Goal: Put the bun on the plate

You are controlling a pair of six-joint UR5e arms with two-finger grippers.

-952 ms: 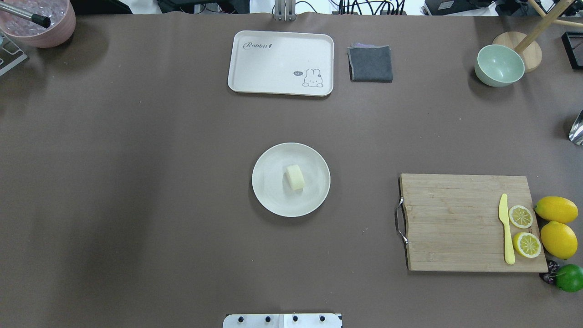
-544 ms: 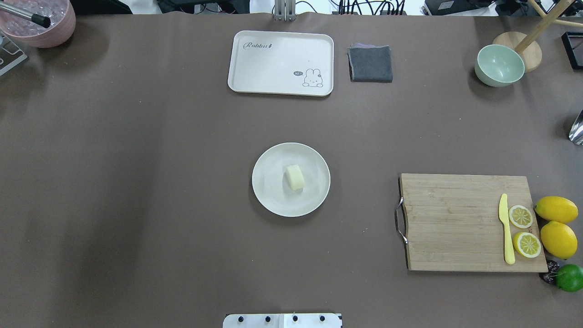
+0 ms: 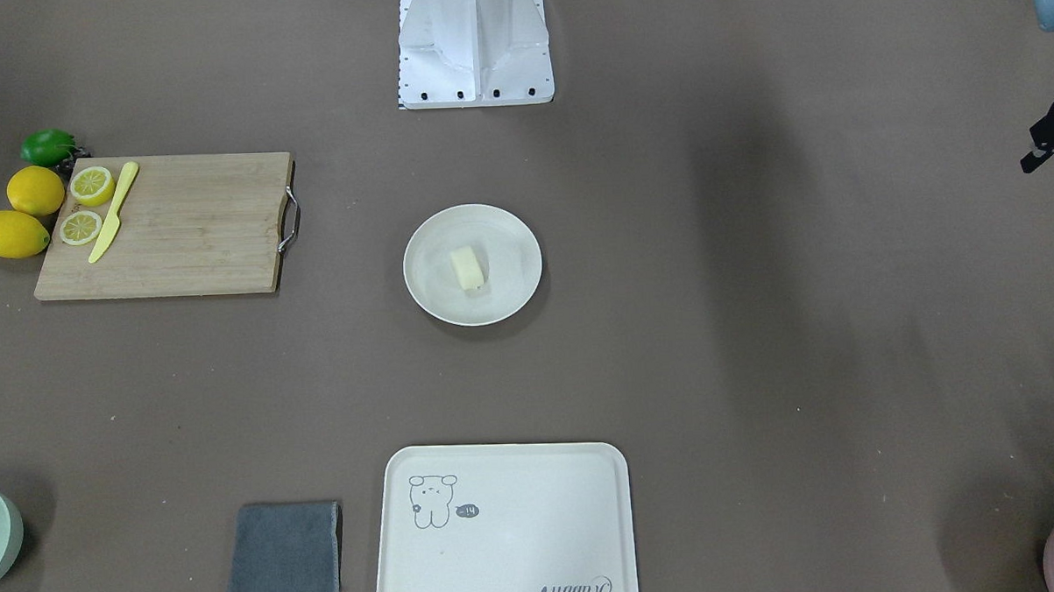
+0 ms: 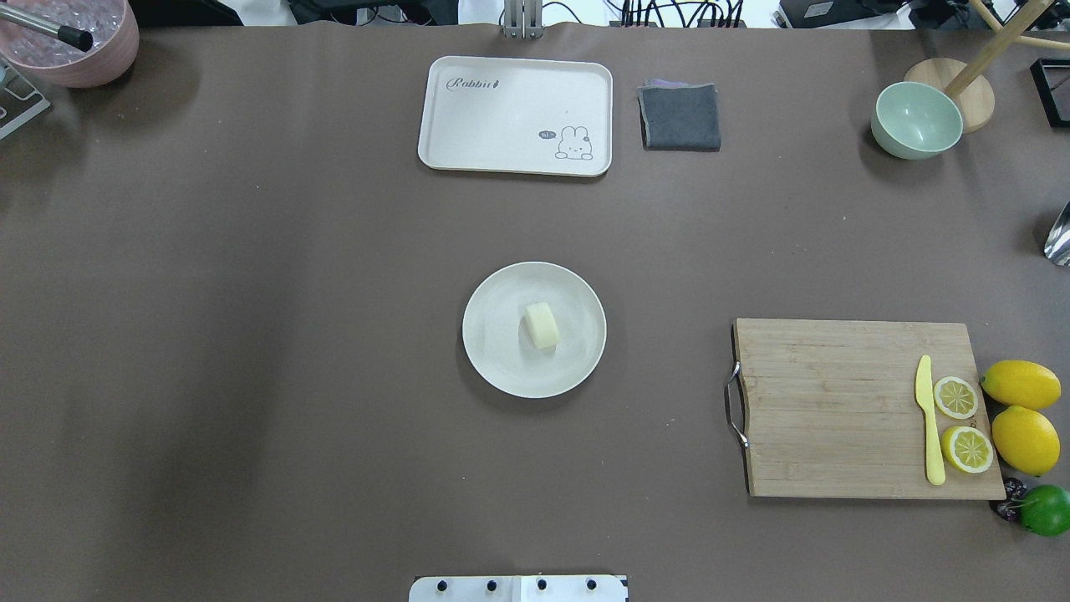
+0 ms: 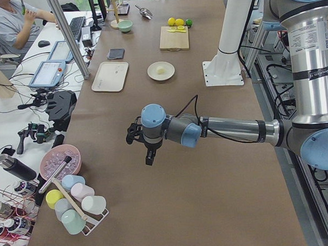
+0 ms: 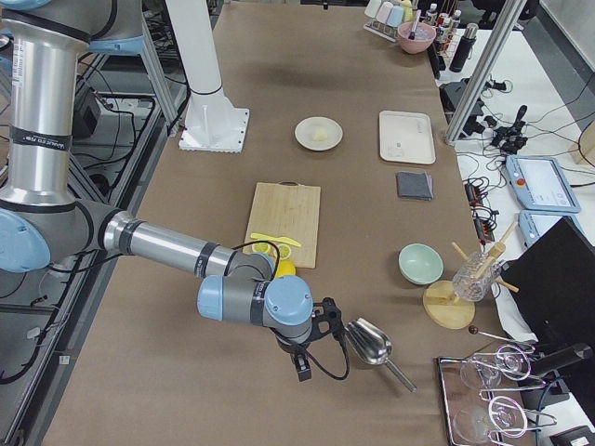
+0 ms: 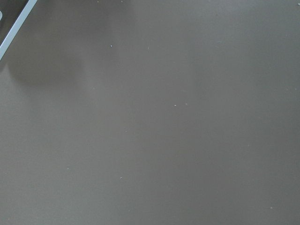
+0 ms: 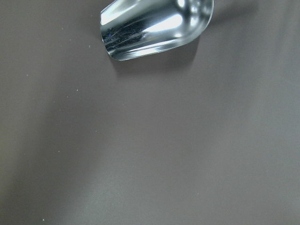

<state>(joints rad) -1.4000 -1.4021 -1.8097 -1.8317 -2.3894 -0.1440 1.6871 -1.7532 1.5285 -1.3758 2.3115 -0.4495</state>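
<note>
Bun: lies on plate, about mid-plate, a bit to robot's right of centre. Nothing touching it.
Plate: mid desk, straight out from robot base. Both arms well apart from it.
L gripper: over bare desk toward robot's left end, pointing down. Fingers: apart. L wrist cam shows bare desk surface plus rack's edge in top left corner.
R gripper: at robot's right end of desk, pointing down, near metal scoop. Fingers: apart. R wrist cam shows scoop's mouth plus bare desk.
Tray: rect., cream, rabbit drawing, far side of desk beyond plate.
Cloth: grey, folded, just beside tray on robot's right.
Board: wooden, metal handle facing plate, robot's right of plate.
On board: yellow knife and 2 lemon halves beside it.
Off board edge: 2 whole lemons, lime.
Green bowl: far right corner.
Pink bowl: far left corner.
</note>
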